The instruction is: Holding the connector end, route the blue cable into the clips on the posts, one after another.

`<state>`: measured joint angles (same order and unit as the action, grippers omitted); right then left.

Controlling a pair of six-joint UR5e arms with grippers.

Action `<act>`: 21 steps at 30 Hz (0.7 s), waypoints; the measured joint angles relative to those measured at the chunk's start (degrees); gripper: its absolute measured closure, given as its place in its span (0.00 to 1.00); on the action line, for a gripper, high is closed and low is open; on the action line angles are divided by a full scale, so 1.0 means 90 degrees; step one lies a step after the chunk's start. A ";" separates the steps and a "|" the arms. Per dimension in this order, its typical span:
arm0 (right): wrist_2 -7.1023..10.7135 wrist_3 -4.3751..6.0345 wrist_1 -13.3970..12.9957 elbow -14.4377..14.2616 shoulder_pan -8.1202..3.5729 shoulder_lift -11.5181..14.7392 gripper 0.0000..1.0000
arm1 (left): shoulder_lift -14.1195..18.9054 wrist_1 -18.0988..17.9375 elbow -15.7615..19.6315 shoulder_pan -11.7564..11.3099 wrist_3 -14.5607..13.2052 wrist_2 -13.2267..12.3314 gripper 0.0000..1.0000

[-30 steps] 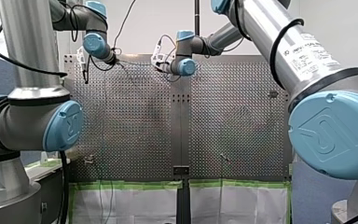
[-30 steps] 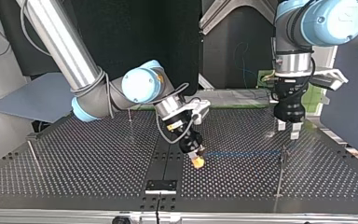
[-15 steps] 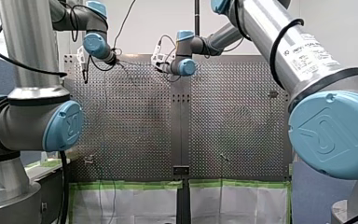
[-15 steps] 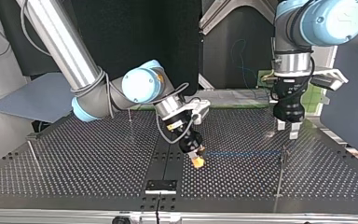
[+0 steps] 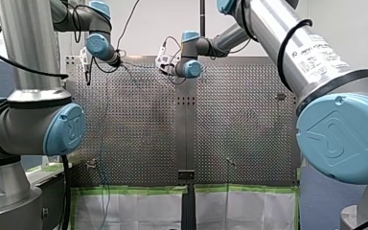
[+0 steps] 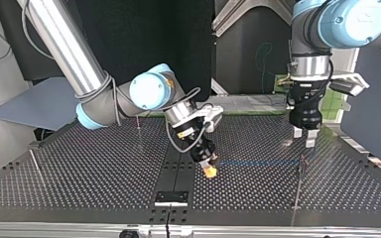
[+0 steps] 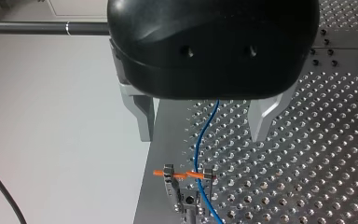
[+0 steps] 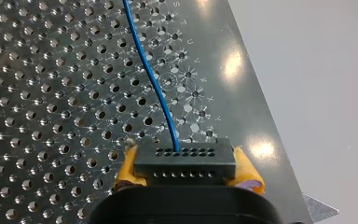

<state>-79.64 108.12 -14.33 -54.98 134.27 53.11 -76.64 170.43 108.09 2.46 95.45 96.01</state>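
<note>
Your right gripper [image 6: 209, 170] is clamped on the black connector [image 8: 185, 163] with its yellow pads. In the top view the blue cable [image 6: 258, 162] runs from it toward three o'clock, crossing the orange clip [image 7: 182, 174] under your left gripper [image 7: 200, 128], whose fingers are spread wide and empty.

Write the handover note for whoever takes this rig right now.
My left tool: open, empty, above the orange-jawed clip on a thin metal post.
My right tool: shut on the black rectangular connector, yellow pads either side.
The thin blue cable runs from the connector over the perforated metal table to that clip; whether it is seated I cannot tell.
Done: connector grasped. Left: confirm that clip, then the other posts.
</note>
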 joint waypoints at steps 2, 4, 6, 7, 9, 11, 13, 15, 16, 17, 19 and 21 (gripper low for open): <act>0.0000 0.0000 0.0000 0.0000 0.0000 0.0001 1.00 | 0.0001 0.0000 0.0000 0.0000 -0.0001 0.0001 0.00; 0.0000 0.0000 0.0000 0.0000 -0.0001 0.0001 1.00 | 0.0001 0.0000 0.0000 0.0001 -0.0001 0.0000 0.00; 0.0000 0.0000 0.0000 0.0001 -0.0001 0.0000 1.00 | 0.0003 0.0000 0.0000 0.0002 -0.0001 0.0000 0.00; 0.0000 0.0000 0.0000 0.0002 -0.0001 0.0000 1.00 | 0.0004 0.0000 0.0000 0.0002 -0.0001 0.0000 0.00; 0.0000 0.0000 0.0000 0.0002 -0.0001 0.0001 1.00 | 0.0002 0.0000 0.0000 0.0002 -0.0001 0.0000 0.00; 0.0000 0.0000 0.0002 0.0003 -0.0002 0.0001 1.00 | 0.0002 0.0000 0.0000 0.0002 -0.0001 0.0001 0.00; 0.0000 0.0000 0.0005 0.0003 -0.0001 0.0000 1.00 | 0.0002 0.0000 0.0000 0.0008 -0.0001 0.0001 0.00; 0.0000 0.0000 0.0008 0.0003 -0.0001 0.0000 1.00 | 0.0002 0.0000 0.0000 0.0016 -0.0001 0.0001 0.00; 0.0000 -0.0001 0.0008 0.0002 -0.0001 0.0000 1.00 | 0.0003 0.0000 0.0000 0.0022 -0.0007 -0.0001 0.00; 0.0000 -0.0002 0.0009 0.0002 -0.0001 0.0001 1.00 | 0.0003 0.0000 0.0000 0.0028 -0.0019 -0.0003 0.00; 0.0000 -0.0001 0.0012 0.0002 -0.0001 0.0001 1.00 | 0.0002 0.0000 0.0000 0.0050 -0.0086 -0.0007 0.00; 0.0000 -0.0001 0.0018 0.0002 -0.0001 0.0001 1.00 | 0.0001 -0.0002 0.0000 0.0070 -0.0166 -0.0013 0.00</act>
<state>-79.64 108.11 -14.17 -54.96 134.25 53.13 -76.63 170.42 108.08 3.09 93.96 95.89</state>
